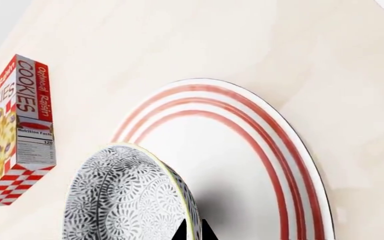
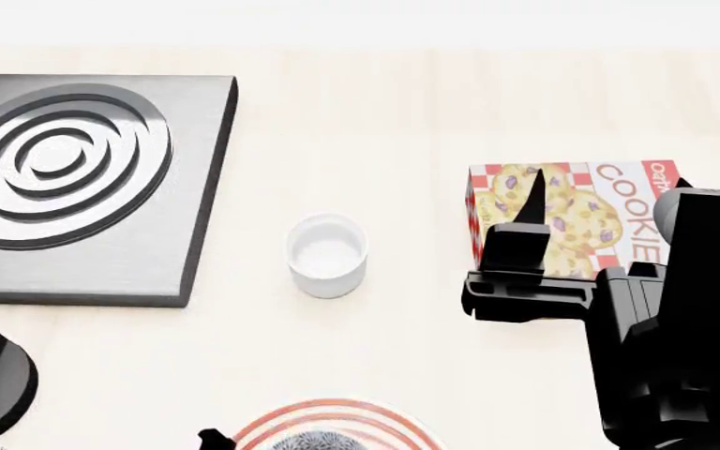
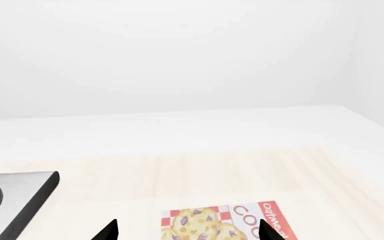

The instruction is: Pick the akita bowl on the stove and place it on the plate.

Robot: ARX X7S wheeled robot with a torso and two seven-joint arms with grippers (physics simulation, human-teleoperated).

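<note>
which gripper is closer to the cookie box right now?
Right. The right gripper hangs right over the cookie box, its fingertips framing it in the right wrist view. The left gripper is at the striped plate with the akita bowl, box off to one side.

You are at a simulated kitchen counter: pale wood top [image 2: 460, 103] w/ a stove [image 2: 85, 187], and right of it a cup [image 2: 326, 253] and cookie box [image 2: 585, 220].
</note>
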